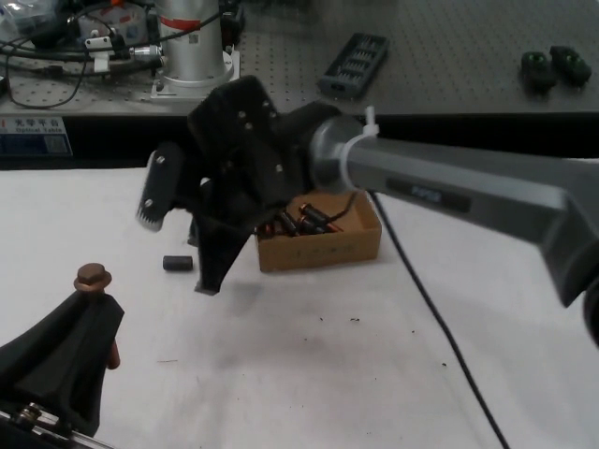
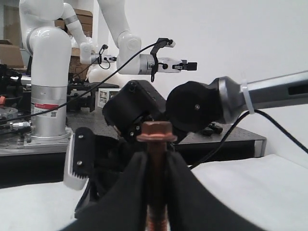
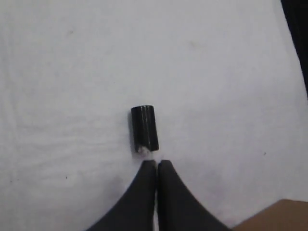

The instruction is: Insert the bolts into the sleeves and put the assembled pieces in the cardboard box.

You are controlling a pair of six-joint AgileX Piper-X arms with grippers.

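My left gripper [image 1: 96, 307] stands at the bench's near left corner, shut on a copper bolt [image 1: 92, 276] held upright, its hexagonal head [image 2: 156, 131] above the fingers [image 2: 130, 192]. A short black sleeve [image 1: 177, 264] lies on its side on the white table. My right gripper [image 1: 208, 288] points down just right of it, and its fingers are shut with nothing between them. In the right wrist view the sleeve [image 3: 144, 127] lies just past the gripper's [image 3: 156, 163] tips. The cardboard box [image 1: 318, 251] sits behind the right gripper with several assembled pieces [image 1: 301, 223] inside.
A black cable [image 1: 426, 299] trails from the right arm across the table's right half. Beyond the white table is a perforated bench with a metal column [image 1: 192, 42], a black tray [image 1: 354, 64] and small dark parts [image 1: 555, 67]. A box corner [image 3: 284, 216] shows near the right gripper.
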